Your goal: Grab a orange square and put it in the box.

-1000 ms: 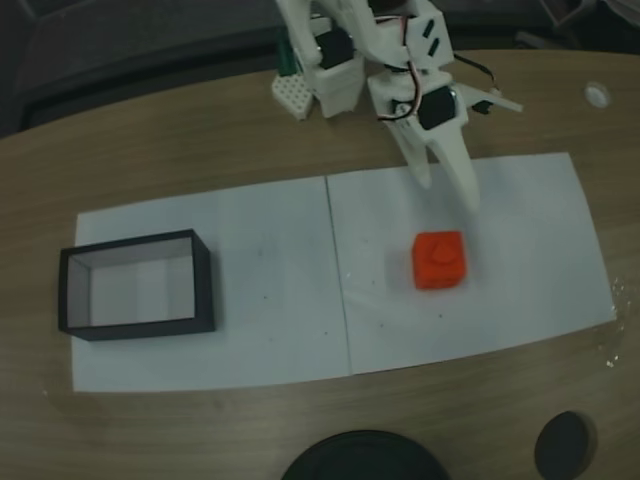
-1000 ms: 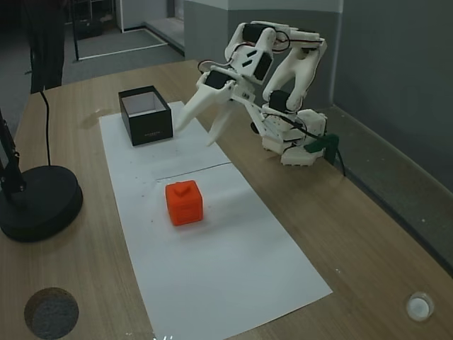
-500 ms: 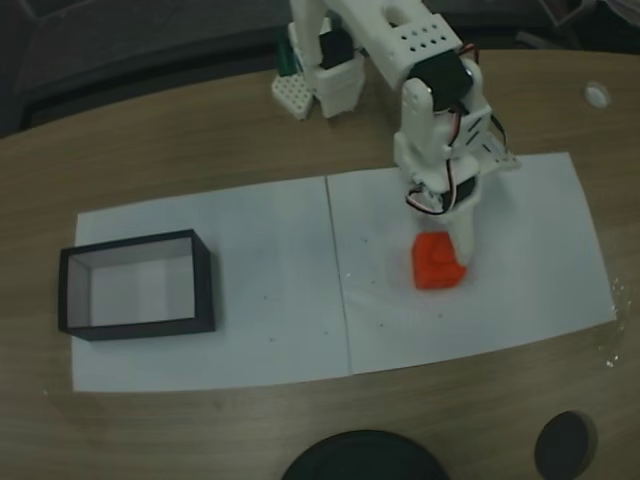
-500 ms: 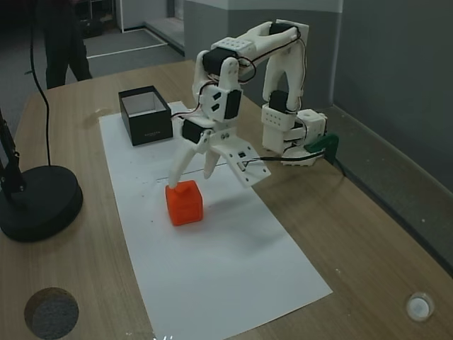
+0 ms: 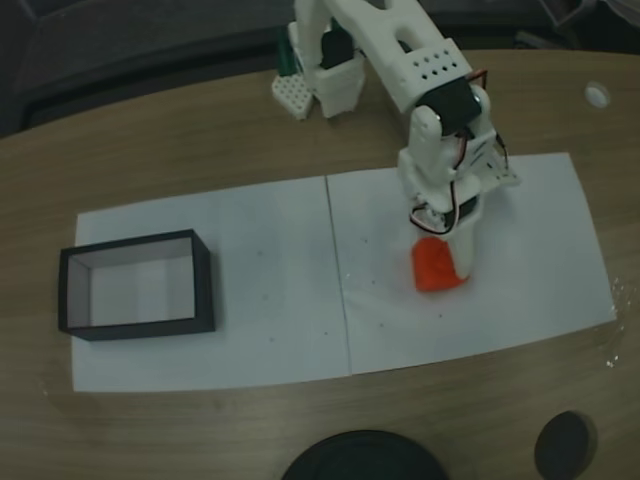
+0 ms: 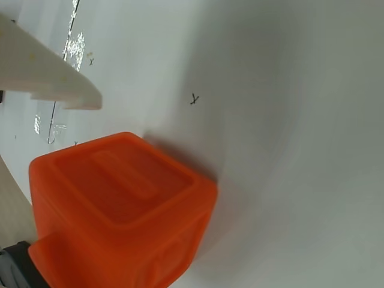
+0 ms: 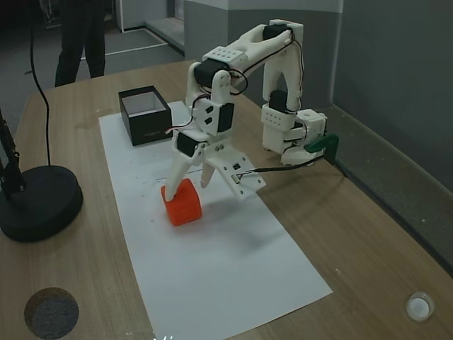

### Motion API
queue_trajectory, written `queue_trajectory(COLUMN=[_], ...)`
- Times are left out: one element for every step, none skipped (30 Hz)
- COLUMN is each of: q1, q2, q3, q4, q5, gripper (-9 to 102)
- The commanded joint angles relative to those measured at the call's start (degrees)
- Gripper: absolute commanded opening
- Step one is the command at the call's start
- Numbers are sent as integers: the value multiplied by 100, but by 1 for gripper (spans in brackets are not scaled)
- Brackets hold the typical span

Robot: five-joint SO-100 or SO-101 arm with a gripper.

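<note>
Our gripper (image 7: 190, 177) stands spread over the orange square (image 7: 182, 203), one finger (image 7: 176, 168) down against the cube's far upper edge in a fixed view, the other raised clear beside it; nothing is clamped yet. In the wrist view one pale finger (image 6: 48, 78) hangs above the orange square (image 6: 120, 210), with white paper visible between them, so we judge the jaws are parted to straddle the block before closing. From above, in a fixed view, our gripper (image 5: 450, 255) covers the cube's right half, and the orange square (image 5: 432, 268) sits on the right-hand paper sheet (image 5: 540, 260). The arm bends steeply down, presumably to bring the fingers in from the top. The box (image 5: 200, 290) waits well apart on the left-hand sheet, open-topped and unoccupied. A dark lamp base (image 7: 39, 202) rests on the wooden table (image 7: 354, 234).
</note>
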State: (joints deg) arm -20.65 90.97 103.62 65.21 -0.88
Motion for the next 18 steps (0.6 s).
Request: queue_trajectory(q1=[-9,-9,-18,-35,-44,-44,-53,-44,-35,-26,-18,-9,-9,-9,0,0,9,18], q2=[0,-18,-26,-26,-26,-26,-26,-26,-26,-26,-26,-18,9,44,62,70,97,141], q3=[-246,-246,-246,-246,-246,-246,-246,-246,-246,-246,-246,-246,-246,-246,-264,-352,-439,-501], q4=[9,0,0,0,-18,-88,-149,-185,-237,-281,-299,-325,-325,-325,-325,-281,-246,-246], q5=[-26,-26,-26,-26,-26,-26,-26,-26,-26,-26,-26,-26,-26,-26,-26,-26,-26,-26], gripper=[34,34,34,34,34,34,34,34,34,34,34,34,34,34,34,34,34,34])
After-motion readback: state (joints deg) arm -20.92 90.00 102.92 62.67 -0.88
